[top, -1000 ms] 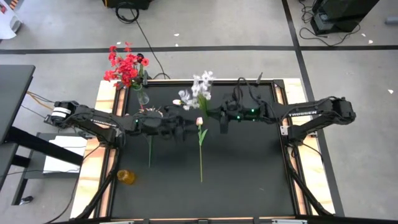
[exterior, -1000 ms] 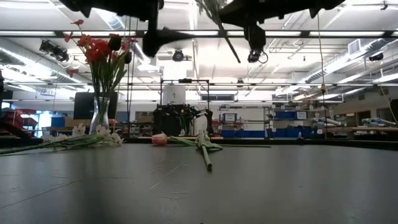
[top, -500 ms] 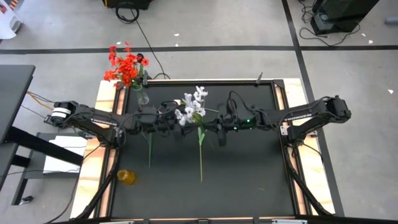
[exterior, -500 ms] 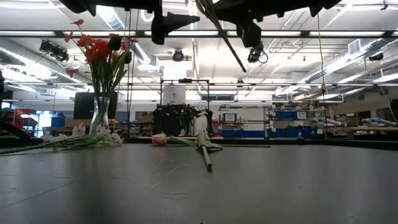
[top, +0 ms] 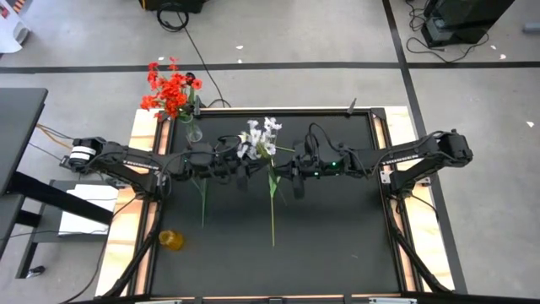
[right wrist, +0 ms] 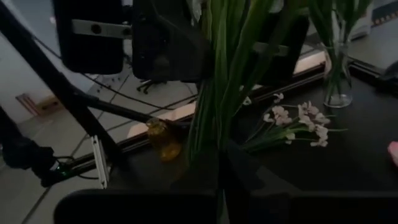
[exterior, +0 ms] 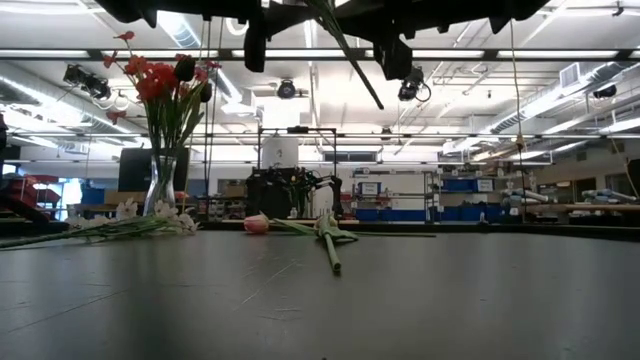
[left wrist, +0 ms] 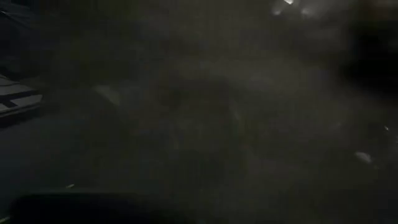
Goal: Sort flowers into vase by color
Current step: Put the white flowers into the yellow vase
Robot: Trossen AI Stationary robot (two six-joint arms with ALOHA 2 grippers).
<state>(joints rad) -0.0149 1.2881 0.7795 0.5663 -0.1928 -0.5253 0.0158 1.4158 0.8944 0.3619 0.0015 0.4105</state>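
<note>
The white flower bunch [top: 259,139] hangs above the middle of the desk [top: 337,245], stems clamped in the jaws of the right gripper [top: 283,173], as the right wrist view shows, green stems [right wrist: 221,81] rising between the dark fingers. The left gripper [top: 242,169] sits just beside the bunch, on its left; whether its jaws are wide or narrow cannot be told.

A pink tulip [top: 271,165] lies flat below the bunch, stem pointing near. More white sprays [exterior: 150,217] lie on the desk left of it. The glass vase [top: 193,128] at the far left corner already holds red flowers [top: 171,89]. An amber vase [top: 170,240] lies at the near left edge.

The step in hand is judged to be a handover or stem alignment between the two arms. Recommended practice:
- Keep the right jaws clamped until the left jaws close fully on the stems.
- Grip low on the stems, clear of the blossoms.
- Hold the bunch clear of the tulip.
</note>
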